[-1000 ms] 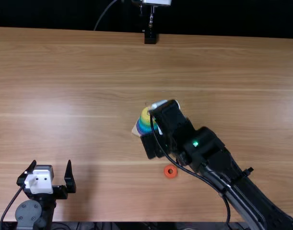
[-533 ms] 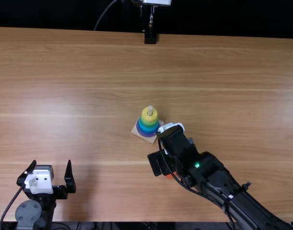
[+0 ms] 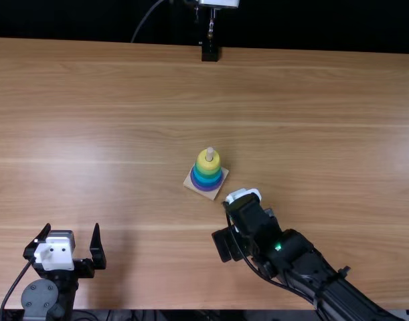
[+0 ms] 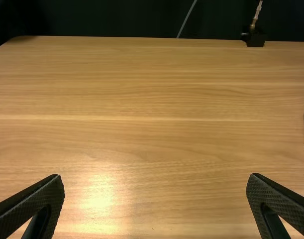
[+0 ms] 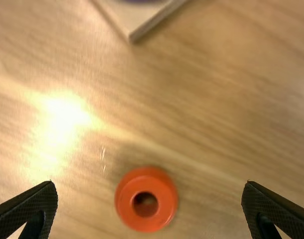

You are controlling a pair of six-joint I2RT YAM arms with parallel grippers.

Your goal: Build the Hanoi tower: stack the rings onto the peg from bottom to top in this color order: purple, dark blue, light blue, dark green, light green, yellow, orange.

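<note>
Plainly, the orange ring [image 5: 164,200] lies flat on the wooden table [image 3: 324,107], apart from the square base [image 3: 218,189] and near the right gripper [image 3: 243,212], whose fingers are spread. On that base, the peg [image 3: 209,153] rises above a yellow ring [image 3: 208,164], with green, blue and purple rings underneath. Farther left, the left gripper [image 3: 71,227] is spread too.
</note>
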